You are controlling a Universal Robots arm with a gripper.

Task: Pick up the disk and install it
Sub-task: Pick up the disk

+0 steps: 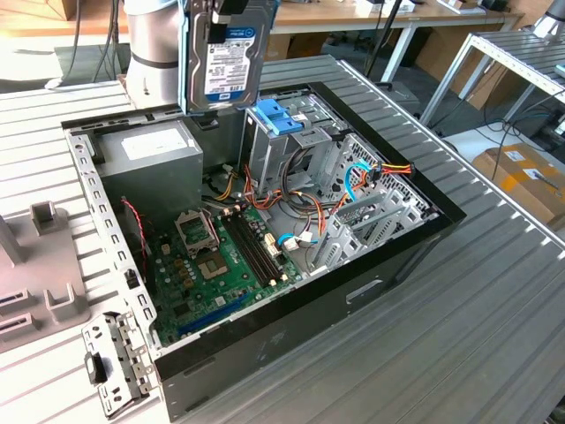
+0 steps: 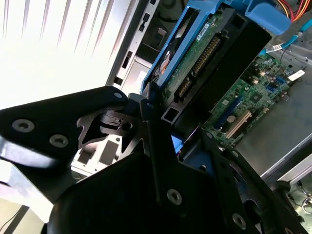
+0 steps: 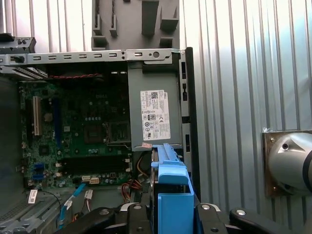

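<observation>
Table (image 1: 494, 291) of ribbed metal carries an open case (image 1: 291, 340). Inside, in the exterior view, the motherboard (image 1: 212, 265) lies on the floor, with the power supply (image 1: 146, 159) at its 11 o'clock and the drive cage (image 1: 296, 150) at its 1 o'clock. Disk (image 1: 228, 53) hangs upright, raised above the case at 12 o'clock from the motherboard, label facing the camera. Gripper (image 3: 168, 210) is closed on it in both wrist views, fingers (image 2: 146, 109) pinching the disk's flat faces.

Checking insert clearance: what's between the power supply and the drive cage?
In the exterior view, a bundle of coloured wires fills the gap between power supply and drive cage. The disk hangs above the case.
</observation>
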